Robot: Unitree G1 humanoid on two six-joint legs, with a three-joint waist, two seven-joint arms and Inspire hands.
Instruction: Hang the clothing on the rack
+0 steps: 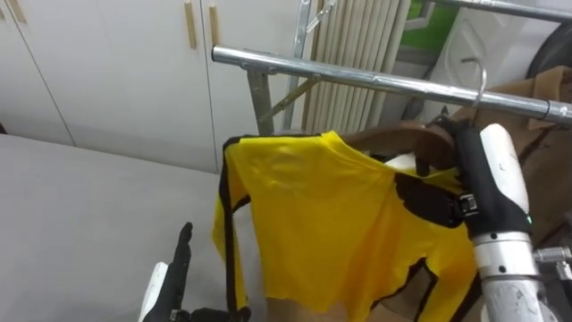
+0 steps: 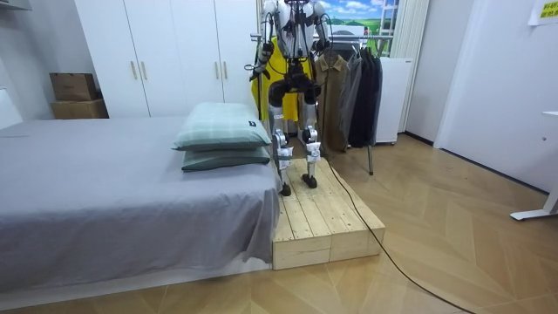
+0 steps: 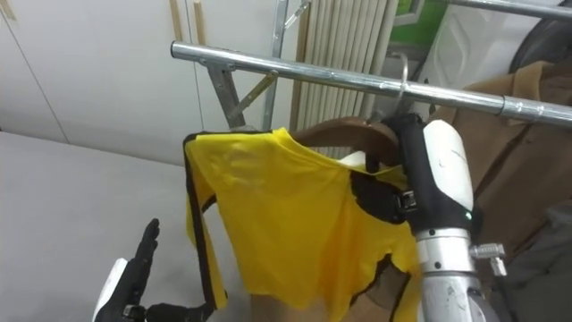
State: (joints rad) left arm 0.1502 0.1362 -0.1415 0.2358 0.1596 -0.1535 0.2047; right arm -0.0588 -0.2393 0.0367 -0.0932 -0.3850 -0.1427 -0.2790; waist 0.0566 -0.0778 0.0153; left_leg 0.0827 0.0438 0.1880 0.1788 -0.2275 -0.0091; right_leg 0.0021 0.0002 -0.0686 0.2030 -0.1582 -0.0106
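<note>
One yellow black-trimmed shirt [image 1: 322, 215], curved brown wooden hanger [image 1: 398, 136], shiny metal rail [image 1: 357, 76]; left hand [image 1: 179, 259] flat, relaxed; right hand [image 1: 445, 136] at hanger, grip unreadable.

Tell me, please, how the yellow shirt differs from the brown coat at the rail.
The yellow shirt is bright yellow with black trim, while the brown coat looks plain brown. The yellow shirt sits on a wooden hanger with the right hand at it, while the brown coat hangs untouched, further to the robot's right. Both are up at the metal rail.
</note>
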